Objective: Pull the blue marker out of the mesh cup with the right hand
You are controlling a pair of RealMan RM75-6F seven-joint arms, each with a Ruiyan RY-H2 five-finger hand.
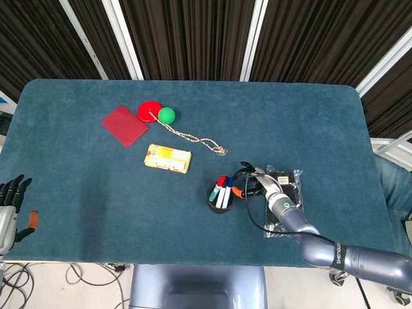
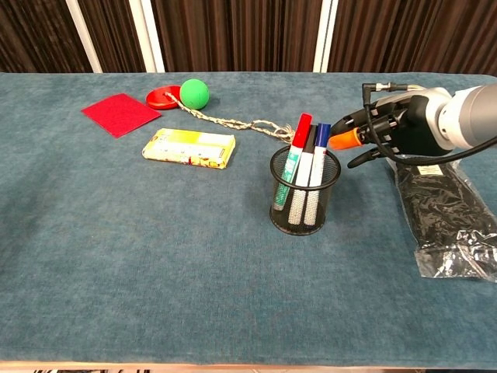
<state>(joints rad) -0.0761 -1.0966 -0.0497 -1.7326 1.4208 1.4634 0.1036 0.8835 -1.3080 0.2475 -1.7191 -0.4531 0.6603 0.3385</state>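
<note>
A black mesh cup [image 2: 304,194] [image 1: 220,197] stands near the table's front, right of centre. It holds three upright markers: a green-bodied one with a red cap [image 2: 296,148], a middle one, and the blue marker [image 2: 319,151] [image 1: 228,186] on the right. My right hand [image 2: 386,130] [image 1: 254,183] hovers just right of the cup with fingers spread, holding nothing. Its orange fingertip [image 2: 342,140] lies close to the blue cap, a small gap showing between them. My left hand [image 1: 11,206] rests open off the table's front left corner, seen only in the head view.
A black plastic-wrapped package [image 2: 446,214] lies under and behind my right arm. A yellow box [image 2: 189,148], a frayed rope [image 2: 233,123], a green ball [image 2: 194,93], a red disc [image 2: 161,98] and a red cloth square [image 2: 120,113] lie farther left.
</note>
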